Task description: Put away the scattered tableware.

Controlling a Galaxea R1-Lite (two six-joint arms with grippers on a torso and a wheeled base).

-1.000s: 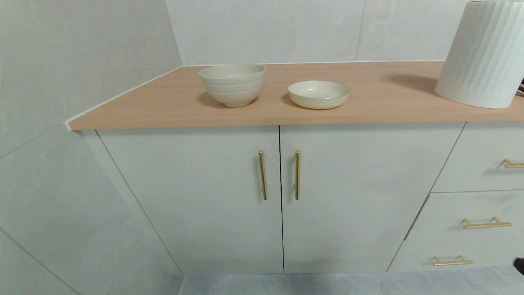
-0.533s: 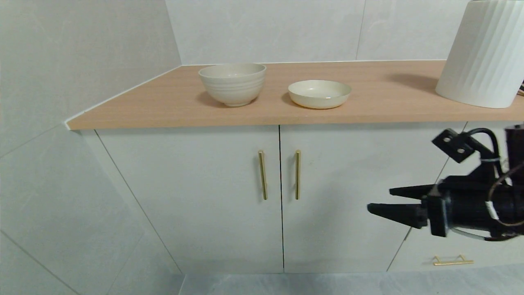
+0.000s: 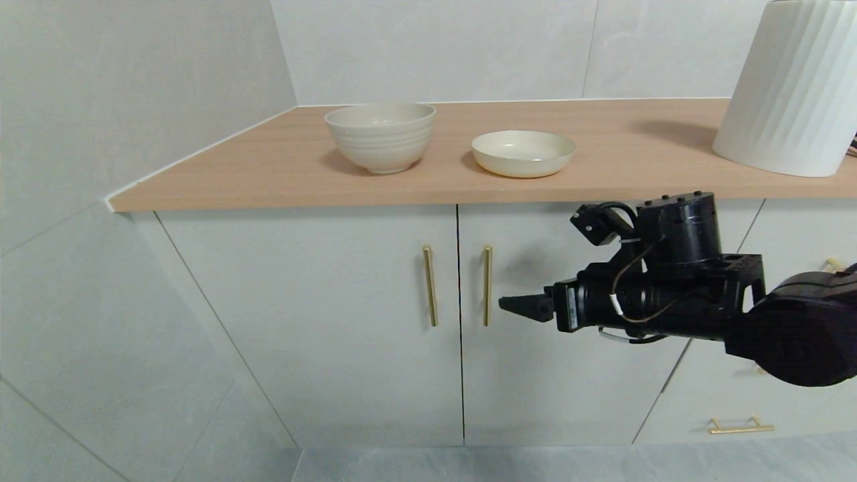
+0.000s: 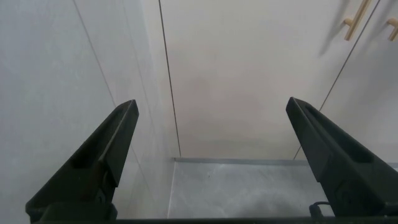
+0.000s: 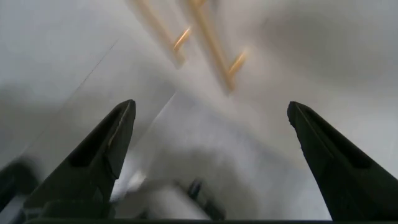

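- A pale tiled kitchen corner, with a wooden countertop running across the upper half of the head view above a white cabinet.
- Nearest, at centre right of the head view, the right gripper hangs level in front of the cabinet, just right of the door handles. Its own wrist view shows the claw spread wide and holding nothing.
- The left gripper is likewise spread wide and bare, facing the cabinet's lower front and the grey floor.
- Cabinet count: two doors and two upright gold handles, the left handle and the right handle, which sit close together at the centre seam. Drawers lie at lower right, with one bar pull in plain sight.
- Tableware count: one deep ribbed bowl and one shallow dish, side by side but apart at upper centre on the countertop.
- Both look like glazed ceramic: stiff, fairly heavy, slippery and breakable. A pinch across the rim wall seems the best hold. The dish's low, sloped rim leaves less to grip.
- Farthest, at upper right, stands one tall white ribbed vessel.
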